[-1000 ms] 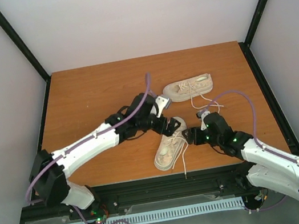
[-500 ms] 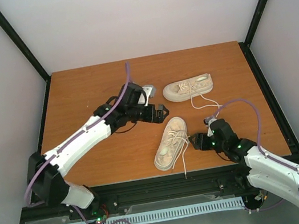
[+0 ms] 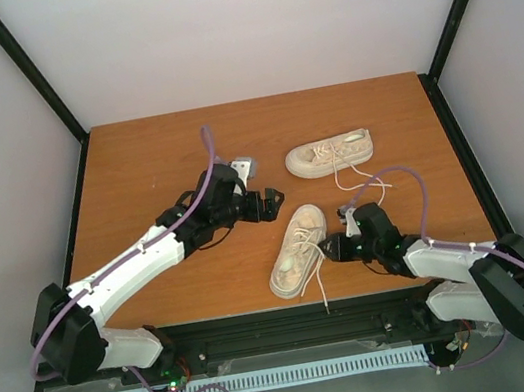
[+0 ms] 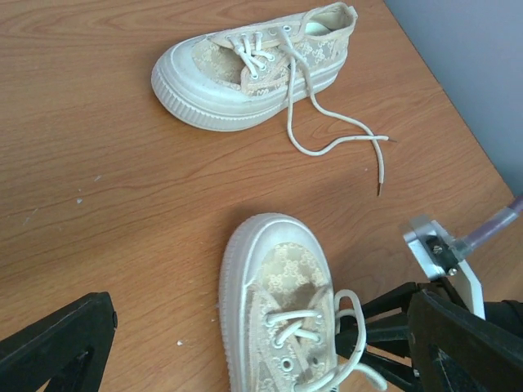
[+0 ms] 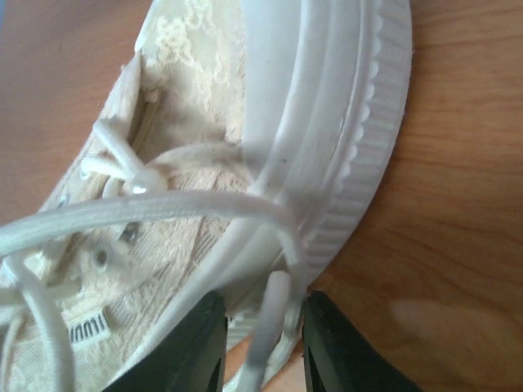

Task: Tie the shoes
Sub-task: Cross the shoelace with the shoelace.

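Overhead: two shoes on the worktop (image 3: pixel 155 164). The far shoe (image 3: pixel 329 154) lies sideways toward the back. The near shoe (image 3: pixel 297 251) sits between the tools. Left tool (image 3: pixel 268 203) is near its toe, right tool (image 3: pixel 330 247) at its right side. Left wrist: fingers (image 4: pixel 57 343) wide apart. Right wrist: fingers (image 5: pixel 196 343) narrowly apart, a lace (image 5: pixel 265 327) between them, beside the sole.

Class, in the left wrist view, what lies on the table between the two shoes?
Bare wood table, plus the far shoe's loose laces trailing toward the near shoe without touching it; the left wrist view shows this.
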